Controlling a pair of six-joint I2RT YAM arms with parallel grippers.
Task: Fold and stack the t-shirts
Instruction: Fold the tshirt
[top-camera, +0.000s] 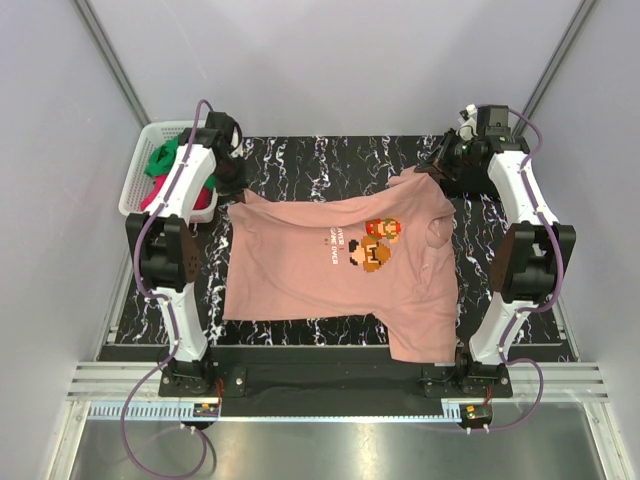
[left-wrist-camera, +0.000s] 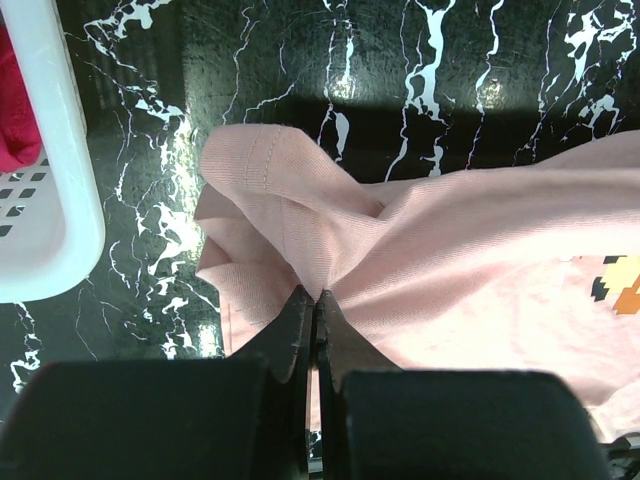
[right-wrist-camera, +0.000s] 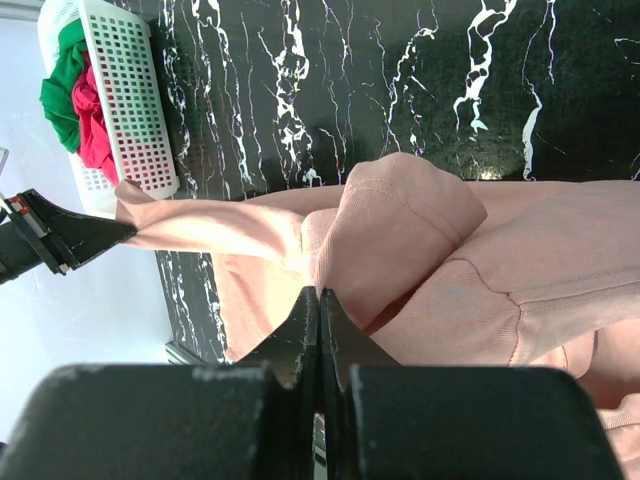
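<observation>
Basket (top-camera: 135, 185) blocks the left; bare tabletop (top-camera: 330, 158) lies beyond the t-shirt (top-camera: 300, 275).

The pink t-shirt (top-camera: 330, 265) is seen as soft, matt knit cloth. The table (top-camera: 330, 160) is surfaced in glossy black marbling with white veins. At ten o'clock, a basket (top-camera: 135, 187) of smooth white perforated plastic is filled with matt green and red t-shirts (top-camera: 160, 160). The left gripper (left-wrist-camera: 315, 300) and right gripper (right-wrist-camera: 318, 297) are cased in matt black plastic.
</observation>
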